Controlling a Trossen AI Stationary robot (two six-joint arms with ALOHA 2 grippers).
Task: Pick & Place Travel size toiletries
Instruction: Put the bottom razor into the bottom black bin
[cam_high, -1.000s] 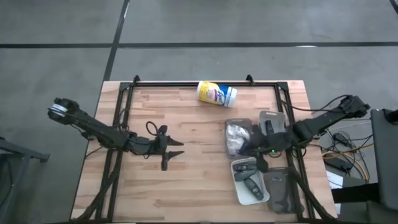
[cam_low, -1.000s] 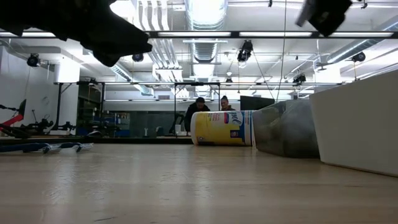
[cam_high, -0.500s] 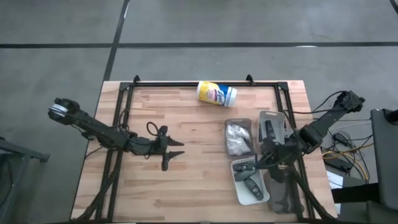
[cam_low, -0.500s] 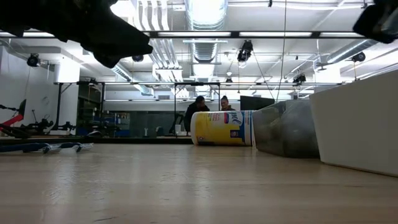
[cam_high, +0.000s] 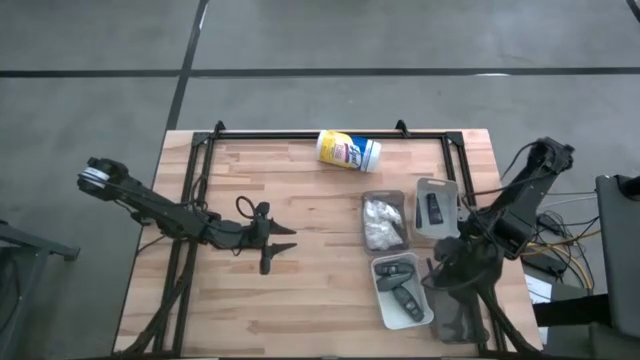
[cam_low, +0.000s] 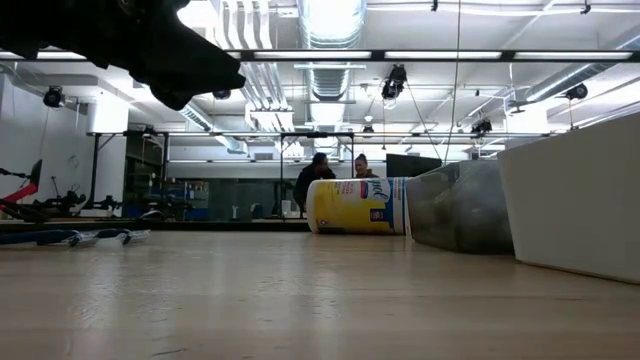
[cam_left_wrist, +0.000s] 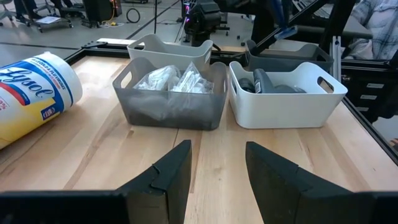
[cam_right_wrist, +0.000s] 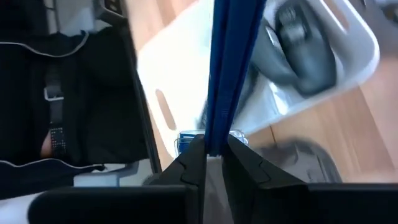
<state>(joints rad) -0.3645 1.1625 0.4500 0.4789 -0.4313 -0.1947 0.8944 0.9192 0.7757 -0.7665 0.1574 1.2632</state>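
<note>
From above, you see your left gripper (cam_high: 283, 243) hovering mid-desk, jaws spread and empty. Your right gripper (cam_high: 447, 274) sits over the near-right bins, beside the white bin (cam_high: 402, 291) of dark grey tubes (cam_high: 398, 274); white packets (cam_high: 381, 220) fill the grey bin (cam_high: 384, 199) farther back.

At desk level, the yellow canister (cam_low: 357, 205) lies on its side at the far end.

Your left wrist camera faces the packets (cam_left_wrist: 169, 81) and tubes (cam_left_wrist: 264, 82).

Your right wrist camera shows jaws pressed together on a slim blue strip (cam_right_wrist: 225, 68) above the white bin (cam_right_wrist: 186, 74).
</note>
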